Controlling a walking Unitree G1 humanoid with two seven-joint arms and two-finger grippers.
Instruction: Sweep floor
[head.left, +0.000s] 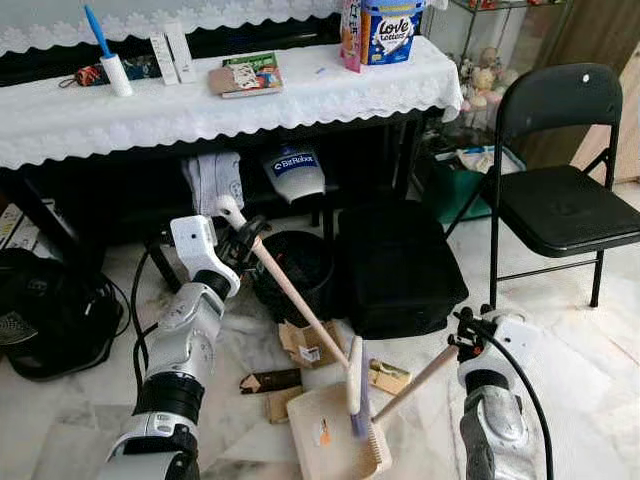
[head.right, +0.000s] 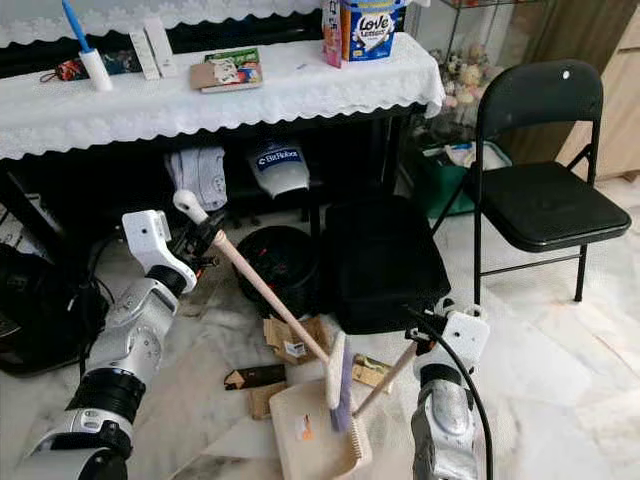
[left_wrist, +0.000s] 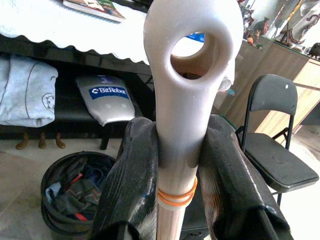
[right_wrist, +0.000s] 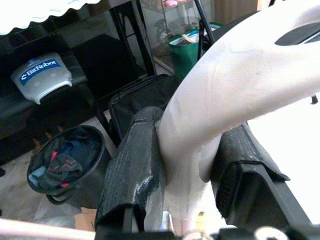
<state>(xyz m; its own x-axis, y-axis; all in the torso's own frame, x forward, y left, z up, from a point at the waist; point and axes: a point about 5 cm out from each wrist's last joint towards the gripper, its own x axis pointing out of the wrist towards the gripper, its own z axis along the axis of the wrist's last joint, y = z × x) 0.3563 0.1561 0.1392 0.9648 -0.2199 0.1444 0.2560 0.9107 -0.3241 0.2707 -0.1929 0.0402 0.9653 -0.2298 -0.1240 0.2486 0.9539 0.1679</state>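
My left gripper (head.left: 244, 238) is shut on the top of a wooden broom handle (head.left: 295, 295), near its white looped end (left_wrist: 192, 55). The handle slants down to the brush head (head.left: 356, 385), which rests on the beige dustpan (head.left: 330, 435). My right gripper (head.left: 462, 335) is shut on the dustpan's handle (head.left: 415, 380); its white grip end (right_wrist: 225, 95) sits between the black fingers (right_wrist: 135, 165). Torn cardboard scraps (head.left: 305, 345) and a brown piece (head.left: 270, 381) lie on the marble floor beside the dustpan. A small orange bit lies in the pan.
A black bin (head.left: 295, 270) with clothes and a black bag (head.left: 395, 265) stand under the white-clothed table (head.left: 60, 125). A black folding chair (head.left: 560, 190) stands on the right. A black fan (head.left: 45, 310) sits at the left. The floor near the right front is open.
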